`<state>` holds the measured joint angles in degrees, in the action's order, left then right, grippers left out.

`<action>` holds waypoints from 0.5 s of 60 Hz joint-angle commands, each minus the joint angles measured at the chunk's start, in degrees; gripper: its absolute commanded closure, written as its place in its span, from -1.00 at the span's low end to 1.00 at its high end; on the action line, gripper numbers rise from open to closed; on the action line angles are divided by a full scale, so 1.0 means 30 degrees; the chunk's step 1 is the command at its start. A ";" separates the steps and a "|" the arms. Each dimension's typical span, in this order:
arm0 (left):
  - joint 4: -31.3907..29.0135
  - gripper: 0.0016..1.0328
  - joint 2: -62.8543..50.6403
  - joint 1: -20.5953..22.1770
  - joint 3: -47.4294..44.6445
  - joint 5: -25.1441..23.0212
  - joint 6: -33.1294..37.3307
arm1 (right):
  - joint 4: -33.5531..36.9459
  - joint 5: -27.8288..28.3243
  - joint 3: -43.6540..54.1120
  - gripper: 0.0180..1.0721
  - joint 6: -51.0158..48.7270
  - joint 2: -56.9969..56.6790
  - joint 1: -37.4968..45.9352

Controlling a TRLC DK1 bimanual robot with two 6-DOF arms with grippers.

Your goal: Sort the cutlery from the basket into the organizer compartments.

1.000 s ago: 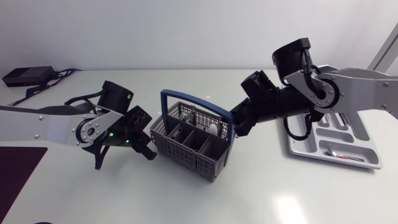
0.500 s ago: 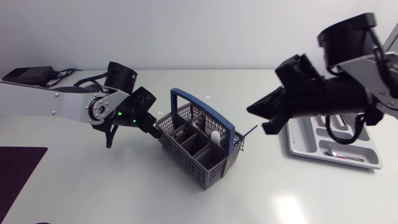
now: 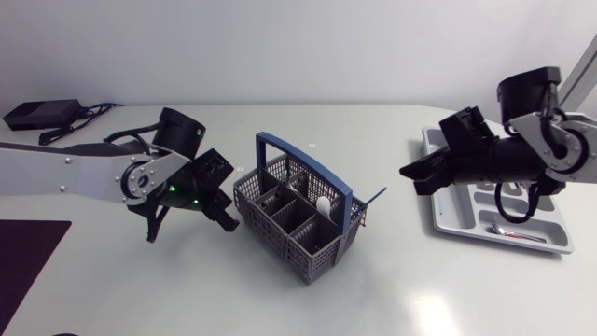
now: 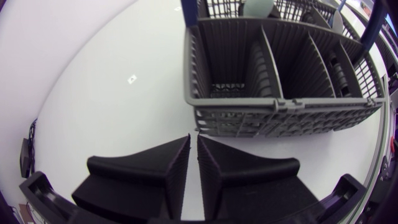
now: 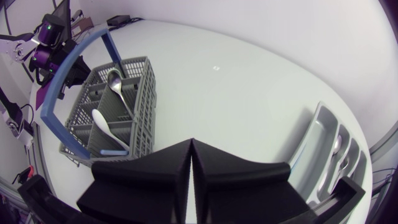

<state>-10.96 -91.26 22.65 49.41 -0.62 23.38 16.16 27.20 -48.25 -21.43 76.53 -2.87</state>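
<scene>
Facing basket (image 4: 280,81), L claw (image 4: 193,168) closed; wrist-cam only

table (image 3: 280,308): white, smooth | black box (image 3: 42,114) with cables: far left corner | dark mat (image 3: 28,252): near left edge

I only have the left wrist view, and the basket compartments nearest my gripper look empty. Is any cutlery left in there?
Observer: Yes. The right wrist view shows a metal spoon and a white spoon standing in the basket, in compartments beyond those.
Operator: And my other arm?
Observer: The right gripper hangs between the basket and the organizer, fingers shut together with nothing in them.
Operator: Anything sorted yet?
Observer: At least one spoon lies in an organizer compartment.
</scene>
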 commanded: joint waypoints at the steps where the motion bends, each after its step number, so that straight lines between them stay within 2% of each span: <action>1: -0.0389 0.76 -0.1249 0.0359 0.0084 -0.0085 0.0470 | -0.0583 0.0162 0.0644 0.89 0.0142 0.1267 -0.0126; 13: -0.0331 0.76 -0.2421 0.0681 0.1255 -0.0115 0.0118 | -0.1081 0.0982 0.1230 0.89 0.0610 0.2263 -0.1122; 30: -0.0301 0.76 -0.3622 0.0710 0.2984 -0.0144 -0.0380 | 0.0472 0.3238 0.0995 0.89 0.0698 0.2439 -0.1737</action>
<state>-11.97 -100.36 24.49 55.55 -0.62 23.55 15.94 35.64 -45.63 -20.75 83.13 -7.73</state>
